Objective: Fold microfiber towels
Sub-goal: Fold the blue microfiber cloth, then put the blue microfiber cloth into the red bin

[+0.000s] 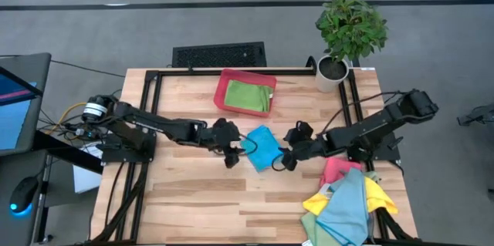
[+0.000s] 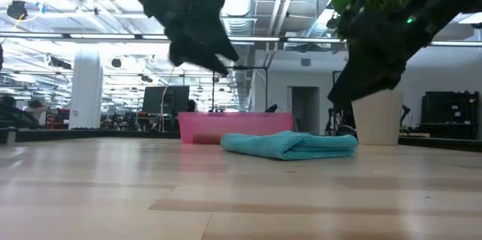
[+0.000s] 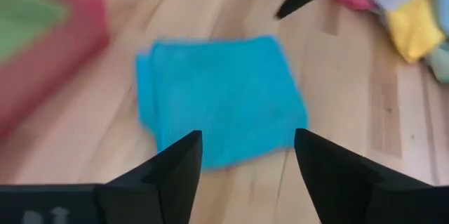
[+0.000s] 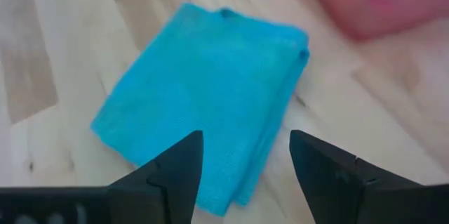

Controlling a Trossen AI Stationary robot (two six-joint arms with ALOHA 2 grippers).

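A light blue microfiber towel [image 1: 262, 147] lies folded flat on the wooden table, in the middle; it also shows in the low view [image 2: 290, 144], the left wrist view [image 3: 221, 97] and the right wrist view [image 4: 203, 101]. My left gripper [image 1: 235, 153] hovers open above its left side, and my right gripper [image 1: 284, 158] hovers open above its right side. Neither touches it. A green towel [image 1: 250, 96] lies in the red tray [image 1: 222, 92]. More towels, pink, yellow, light blue and green, lie heaped [image 1: 347, 200] at the near right corner.
A potted plant [image 1: 347, 34] stands at the far right corner. A black frame [image 1: 231, 71] runs along the table's far edge and sides. Bare wood [image 1: 193, 200] stretches over the near left part of the table.
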